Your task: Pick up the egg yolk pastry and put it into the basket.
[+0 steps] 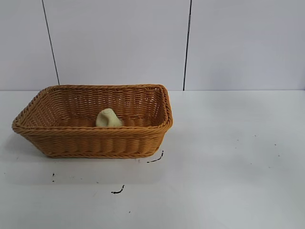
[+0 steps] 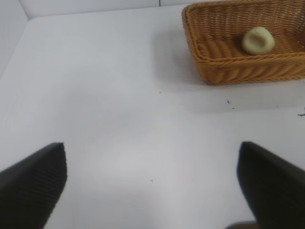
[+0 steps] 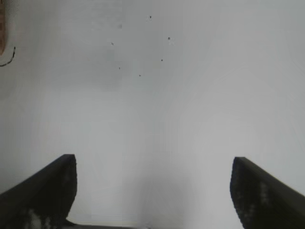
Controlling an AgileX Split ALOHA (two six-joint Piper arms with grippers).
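The exterior view is showing neither arm; only the wrist views are catching the left gripper (image 2: 152,186) and right gripper (image 3: 152,191), each spreading its dark ribbed fingers wide over the bare white table (image 1: 228,162), holding nothing. The egg yolk pastry (image 1: 108,118) (pale, smooth, domed) is sitting inside the basket (image 1: 95,143), an orange-brown rectangle of woven wicker with flaring sides.
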